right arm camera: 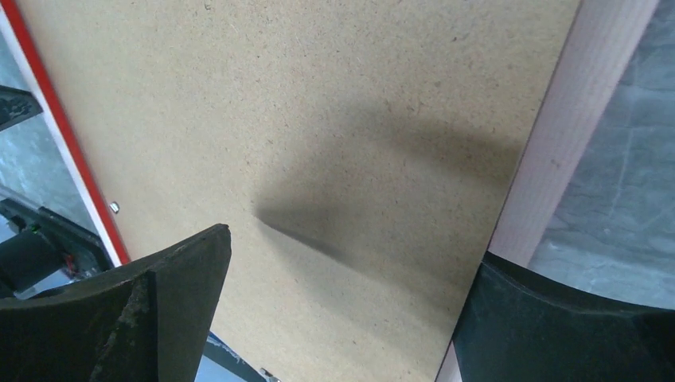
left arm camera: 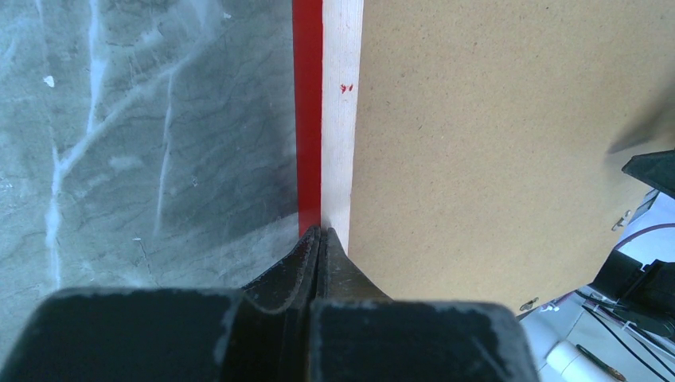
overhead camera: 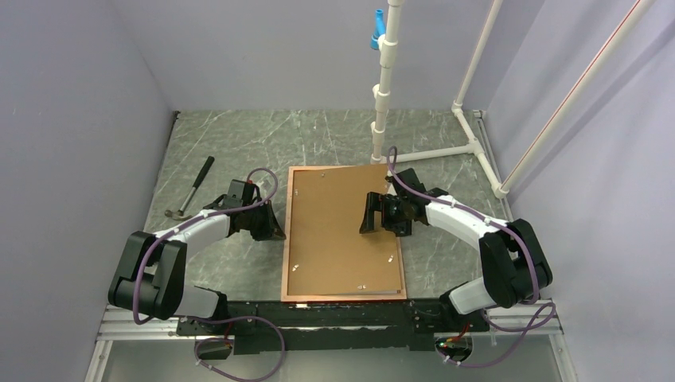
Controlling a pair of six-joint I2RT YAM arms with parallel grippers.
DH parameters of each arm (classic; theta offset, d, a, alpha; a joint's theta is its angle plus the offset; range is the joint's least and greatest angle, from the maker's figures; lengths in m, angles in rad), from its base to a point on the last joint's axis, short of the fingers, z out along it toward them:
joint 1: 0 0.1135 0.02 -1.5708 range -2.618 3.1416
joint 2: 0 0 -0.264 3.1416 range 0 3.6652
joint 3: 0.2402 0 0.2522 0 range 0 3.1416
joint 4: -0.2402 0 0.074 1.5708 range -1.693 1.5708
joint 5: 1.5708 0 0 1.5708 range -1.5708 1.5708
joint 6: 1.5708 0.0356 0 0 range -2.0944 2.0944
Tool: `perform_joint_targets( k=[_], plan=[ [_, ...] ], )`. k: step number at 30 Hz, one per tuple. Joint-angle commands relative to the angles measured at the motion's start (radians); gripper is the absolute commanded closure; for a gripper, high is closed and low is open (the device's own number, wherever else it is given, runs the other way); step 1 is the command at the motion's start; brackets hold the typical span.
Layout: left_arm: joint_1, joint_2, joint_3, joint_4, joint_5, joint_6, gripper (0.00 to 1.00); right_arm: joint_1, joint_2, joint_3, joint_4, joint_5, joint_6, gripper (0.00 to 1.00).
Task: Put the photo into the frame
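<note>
The frame (overhead camera: 342,298) lies face down in the middle of the table (overhead camera: 231,135) between both arms, a brown board (overhead camera: 342,231) filling its back. The photo is not visible in any view. The left gripper (left arm camera: 321,235) has its fingers pressed together, their tips at the frame's left edge; I cannot tell if they touch it. The right gripper (overhead camera: 369,215) hangs over the board's right side, fingers wide apart, nothing between them. A hammer (overhead camera: 191,189) lies far left.
</note>
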State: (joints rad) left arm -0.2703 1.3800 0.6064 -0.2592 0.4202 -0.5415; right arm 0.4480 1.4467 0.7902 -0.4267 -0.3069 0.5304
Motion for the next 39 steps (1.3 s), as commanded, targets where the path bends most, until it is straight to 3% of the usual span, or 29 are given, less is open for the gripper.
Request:
perform_joint_targets(
  k=[1,11,23,29,34,39],
  plan=[
    [-0.013,0.019,0.003,-0.011,-0.065,0.029,0.98,0.008,-0.019,0.056,-0.024,0.068,-0.021,0.0],
    [-0.014,0.014,0.003,-0.016,-0.073,0.028,0.97,0.008,-0.055,0.079,-0.074,0.145,-0.029,0.0],
    [-0.015,-0.066,0.016,-0.05,-0.11,0.03,0.83,0.016,-0.121,0.067,-0.086,0.236,-0.019,0.0],
    [-0.014,-0.123,0.02,-0.067,-0.116,0.042,0.63,-0.018,-0.133,0.022,-0.06,0.189,-0.008,0.0],
    [-0.015,-0.16,0.005,-0.054,-0.077,0.049,0.39,-0.052,-0.142,-0.015,-0.047,0.147,-0.011,0.01],
    [-0.021,-0.169,-0.016,-0.034,-0.027,0.049,0.3,-0.078,-0.141,-0.059,-0.046,0.121,-0.018,0.01]
  ],
)
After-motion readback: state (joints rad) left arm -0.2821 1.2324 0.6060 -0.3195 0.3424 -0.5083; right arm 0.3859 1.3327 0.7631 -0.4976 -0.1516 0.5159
